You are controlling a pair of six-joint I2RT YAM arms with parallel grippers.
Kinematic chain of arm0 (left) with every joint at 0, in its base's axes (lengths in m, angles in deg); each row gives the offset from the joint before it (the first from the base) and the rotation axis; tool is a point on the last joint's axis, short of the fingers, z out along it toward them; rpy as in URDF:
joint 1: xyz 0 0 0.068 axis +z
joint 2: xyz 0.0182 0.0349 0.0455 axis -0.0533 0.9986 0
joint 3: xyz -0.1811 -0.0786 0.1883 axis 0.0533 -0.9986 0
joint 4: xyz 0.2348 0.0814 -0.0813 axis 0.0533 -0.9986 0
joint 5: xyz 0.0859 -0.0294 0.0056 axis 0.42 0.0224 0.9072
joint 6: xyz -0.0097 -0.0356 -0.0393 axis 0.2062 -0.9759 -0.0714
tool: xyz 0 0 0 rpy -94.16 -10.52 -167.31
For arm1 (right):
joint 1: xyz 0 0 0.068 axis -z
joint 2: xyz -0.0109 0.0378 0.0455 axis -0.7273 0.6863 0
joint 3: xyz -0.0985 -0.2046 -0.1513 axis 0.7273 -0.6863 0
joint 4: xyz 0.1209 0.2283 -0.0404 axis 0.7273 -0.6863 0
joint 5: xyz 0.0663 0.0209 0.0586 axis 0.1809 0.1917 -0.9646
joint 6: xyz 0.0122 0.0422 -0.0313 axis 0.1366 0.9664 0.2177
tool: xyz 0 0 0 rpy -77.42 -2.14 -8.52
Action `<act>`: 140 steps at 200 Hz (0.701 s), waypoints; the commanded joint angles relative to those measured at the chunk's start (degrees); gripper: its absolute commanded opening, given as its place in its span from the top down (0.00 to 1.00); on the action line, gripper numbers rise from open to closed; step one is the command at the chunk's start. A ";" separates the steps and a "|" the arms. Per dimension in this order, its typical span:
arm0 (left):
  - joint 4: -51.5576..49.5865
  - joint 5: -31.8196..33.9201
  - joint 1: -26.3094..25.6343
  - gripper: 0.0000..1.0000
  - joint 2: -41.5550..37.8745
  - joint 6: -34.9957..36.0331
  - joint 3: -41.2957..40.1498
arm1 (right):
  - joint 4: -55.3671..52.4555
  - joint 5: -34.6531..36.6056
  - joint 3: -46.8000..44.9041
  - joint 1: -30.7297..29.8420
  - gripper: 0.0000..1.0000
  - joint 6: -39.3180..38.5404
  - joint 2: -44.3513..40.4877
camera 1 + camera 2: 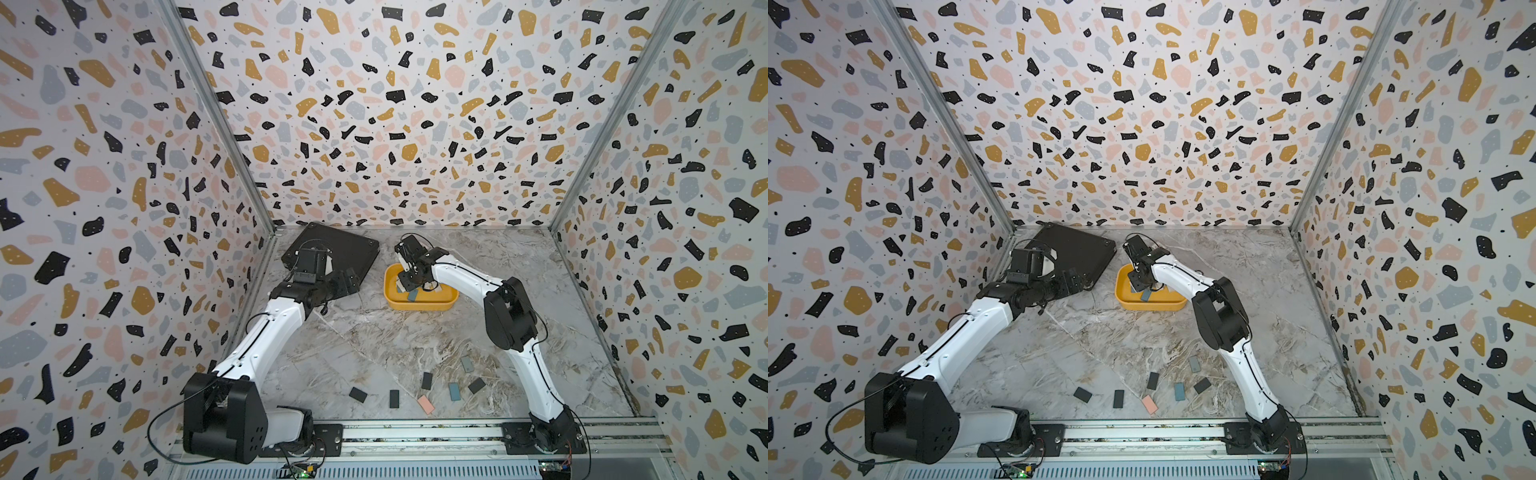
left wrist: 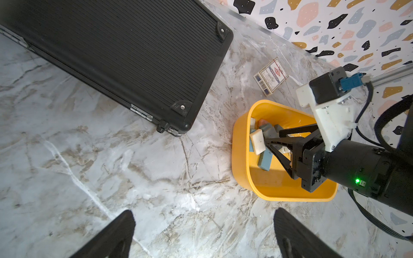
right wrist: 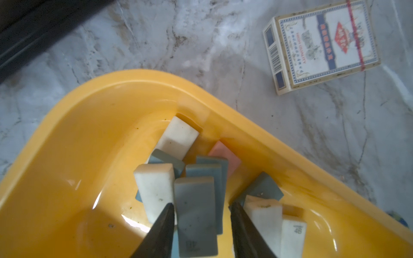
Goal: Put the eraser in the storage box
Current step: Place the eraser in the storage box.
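Note:
The yellow storage box (image 1: 415, 307) (image 1: 1150, 308) (image 2: 241, 156) (image 3: 78, 134) sits mid-table and holds several white, grey, blue and pink erasers. My right gripper (image 1: 405, 279) (image 1: 1138, 281) (image 3: 202, 205) reaches down into it, open. A grey eraser (image 3: 194, 212) lies between its fingers on top of the pile, slightly blurred, with a gap to one finger. My left gripper (image 1: 348, 282) (image 1: 1069, 284) (image 2: 203, 212) hovers wide open and empty over bare table, left of the box.
A flat black case (image 1: 340, 249) (image 2: 111, 55) lies at the back left. A small card box (image 2: 271, 76) (image 3: 321, 44) sits behind the storage box. Several loose erasers lie near the front edge, among them a pink one (image 1: 425, 404) and a blue one (image 1: 454, 391).

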 commanded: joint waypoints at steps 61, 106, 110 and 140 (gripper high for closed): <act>0.32 -0.22 0.44 0.03 -0.28 0.29 1.38 | 5.43 1.04 -18.59 -0.60 0.46 4.82 -23.40; 0.45 -0.37 0.47 0.03 -0.77 -0.11 0.72 | 1.48 8.74 -35.44 -5.89 0.45 13.63 -37.13; 0.73 -0.44 0.40 0.03 -0.88 -0.12 0.58 | 0.93 9.44 -36.93 -6.51 0.45 14.94 -38.22; 1.62 -1.22 0.47 0.03 -1.46 -0.62 -0.07 | -3.25 11.42 -45.97 -11.83 0.46 25.85 -44.64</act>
